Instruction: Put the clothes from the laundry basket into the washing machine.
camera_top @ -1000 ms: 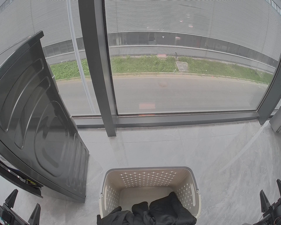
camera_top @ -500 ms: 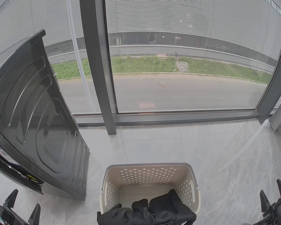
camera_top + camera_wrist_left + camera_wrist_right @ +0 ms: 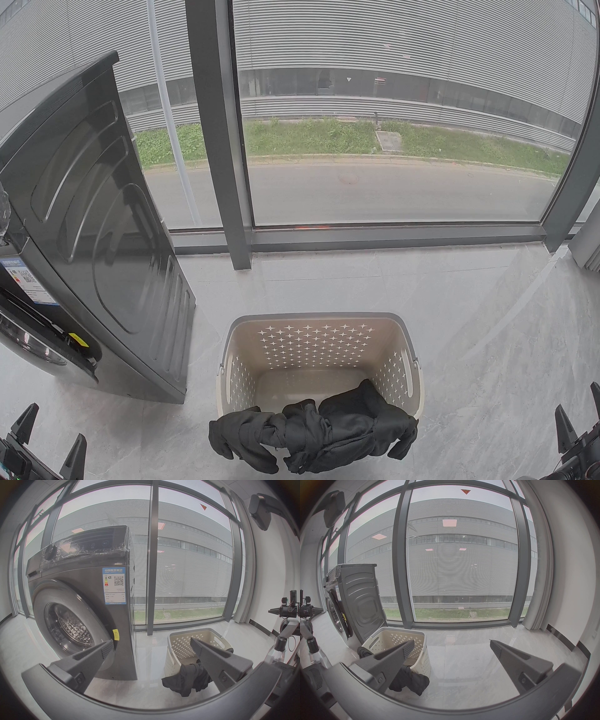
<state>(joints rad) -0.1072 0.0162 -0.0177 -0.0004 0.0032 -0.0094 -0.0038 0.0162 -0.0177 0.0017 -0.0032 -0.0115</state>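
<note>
A beige laundry basket [image 3: 250, 350] [image 3: 175, 645] [image 3: 390, 639] stands on the floor straight ahead. Black clothes [image 3: 319, 431] [image 3: 190, 677] [image 3: 407, 678] lie in it and hang over its near rim. The dark grey washing machine [image 3: 94, 237] [image 3: 90, 605] [image 3: 359, 598] stands at the left, its round drum opening [image 3: 67, 628] showing. My left gripper [image 3: 50, 440] [image 3: 150, 658] hangs open and empty at the lower left, short of the machine. Low at the right, my right gripper [image 3: 578, 409] [image 3: 450, 656] is open and empty, to the right of the basket.
A floor-to-ceiling window with a dark metal post [image 3: 219, 137] runs behind the basket and machine. Pale tiled floor [image 3: 487, 350] lies open to the right of the basket. A grey curtain [image 3: 550, 573] hangs at the far right corner.
The whole head view has shifted: basket and machine sit farther off and higher in the picture, so the camera has moved back. More of the clothes and the machine's front now show. Both grippers keep their places.
</note>
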